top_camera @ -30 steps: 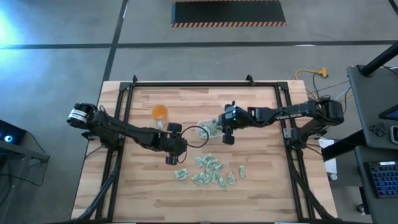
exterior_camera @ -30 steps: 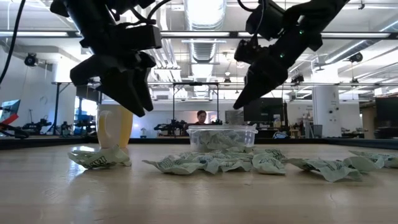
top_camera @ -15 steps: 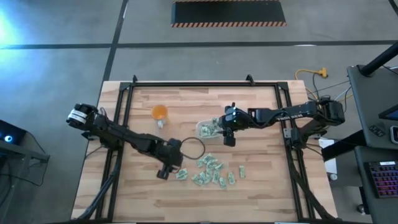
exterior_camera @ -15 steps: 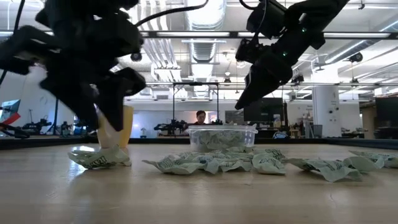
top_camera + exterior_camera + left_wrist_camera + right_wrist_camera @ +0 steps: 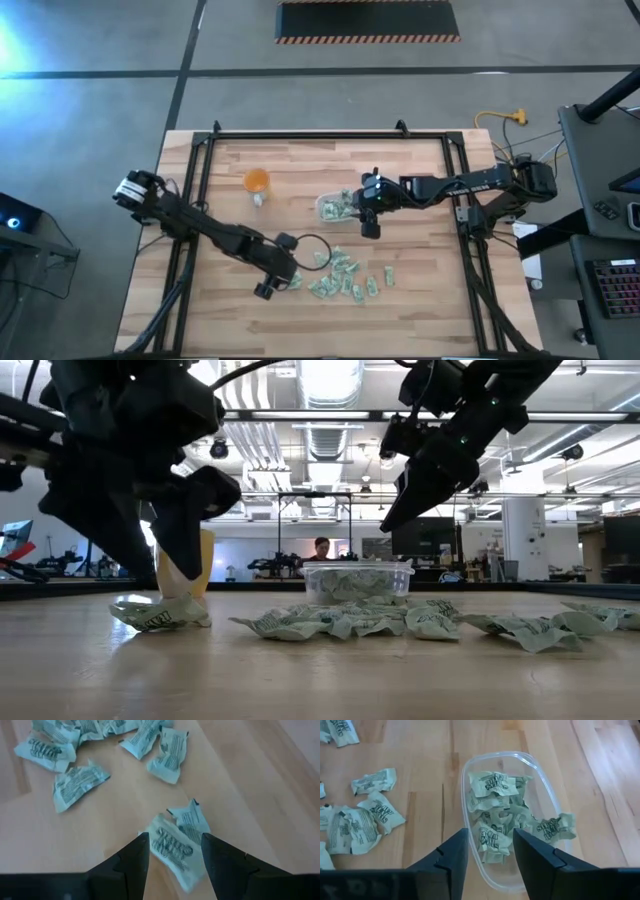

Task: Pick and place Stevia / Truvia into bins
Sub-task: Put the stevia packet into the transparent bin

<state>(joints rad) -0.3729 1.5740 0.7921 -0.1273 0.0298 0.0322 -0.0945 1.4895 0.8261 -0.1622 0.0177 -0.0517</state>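
Observation:
Several green-and-white Stevia packets [image 5: 345, 275] lie flat in a loose pile on the wooden table toward its near side, also seen in the low view [image 5: 350, 622]. The clear tub [image 5: 335, 207] stands on the table farther back and holds several crumpled packets [image 5: 492, 815]. My left gripper [image 5: 268, 286] is open and hangs low over the leftmost packet of the pile [image 5: 172, 851], one finger on each side of it, not plainly touching. My right gripper [image 5: 368, 216] is open and empty, above the right end of the tub [image 5: 540, 785].
An orange round object [image 5: 257, 181] stands on the table's far left part, partly behind my left gripper [image 5: 165, 575] in the low view. A black frame [image 5: 205, 150] runs along the table's left, far and right edges. Bare wood lies near the near edge.
My left gripper has swung from beside the tub toward the table's near edge and come down over the leftmost packet of the pile. The packets and the tub have stayed where they were.

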